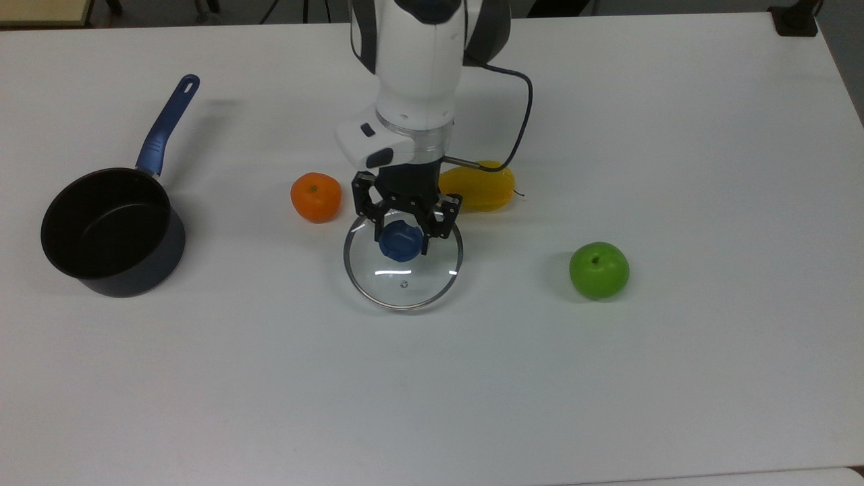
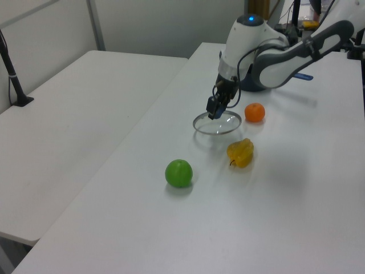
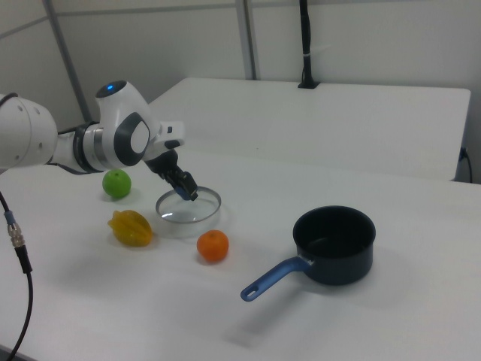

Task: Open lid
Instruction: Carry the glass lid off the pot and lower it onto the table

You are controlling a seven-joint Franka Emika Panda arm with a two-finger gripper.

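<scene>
Pincer (image 1: pixel 402 237) pinching blue knob of lid (image 1: pixel 403 271), saucepan (image 1: pixel 108 233) already uncovered; lower lid flat onto bare tabletop (image 1: pixel 607 391) mid-width, clear of the orange (image 1: pixel 316 196), before releasing.

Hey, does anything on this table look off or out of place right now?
Nothing is spilled or damaged. The round clear glass lid with its blue knob is off the dark blue long-handled saucepan, among the fruit, with the end effector at its knob. That fits opening it.
</scene>
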